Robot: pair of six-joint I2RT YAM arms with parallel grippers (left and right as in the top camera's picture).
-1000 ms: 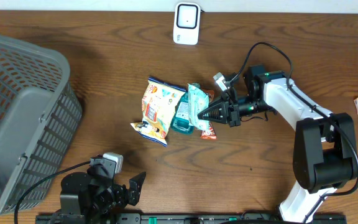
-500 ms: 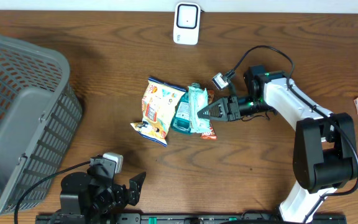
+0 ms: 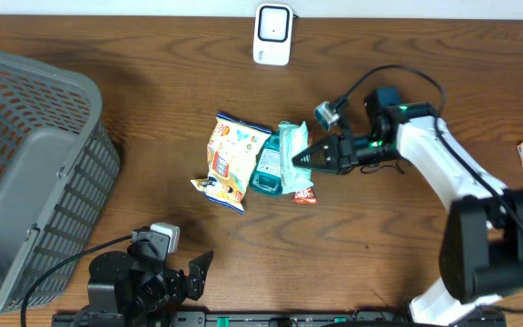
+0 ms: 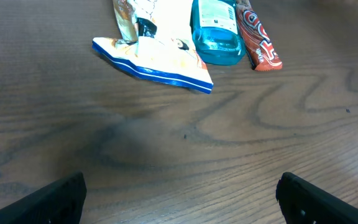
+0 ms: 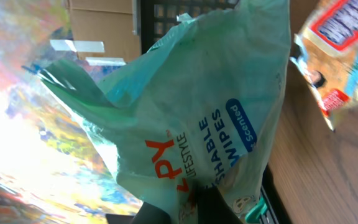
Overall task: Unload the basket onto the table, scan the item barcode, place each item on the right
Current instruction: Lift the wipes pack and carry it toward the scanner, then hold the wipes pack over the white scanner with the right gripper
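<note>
Brown wood table point(image 3: 152, 82) in the overhead view: your right gripper point(image 3: 300, 158) at centre is pinched shut on an edge of the teal wipes pack point(image 3: 287, 143), with the scanner point(image 3: 271, 34) at top centre. Left wrist view shows the left gripper point(image 4: 180, 185) spread wide, empty. Right wrist view reads "SHABLE WIPES" and "Scented"; that thin-edge pinch could slip, and you can't see the barcode.

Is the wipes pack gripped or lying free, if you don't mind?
Gripped: the right gripper is shut on the edge of the wipes pack, film bunched at its tips.
</note>
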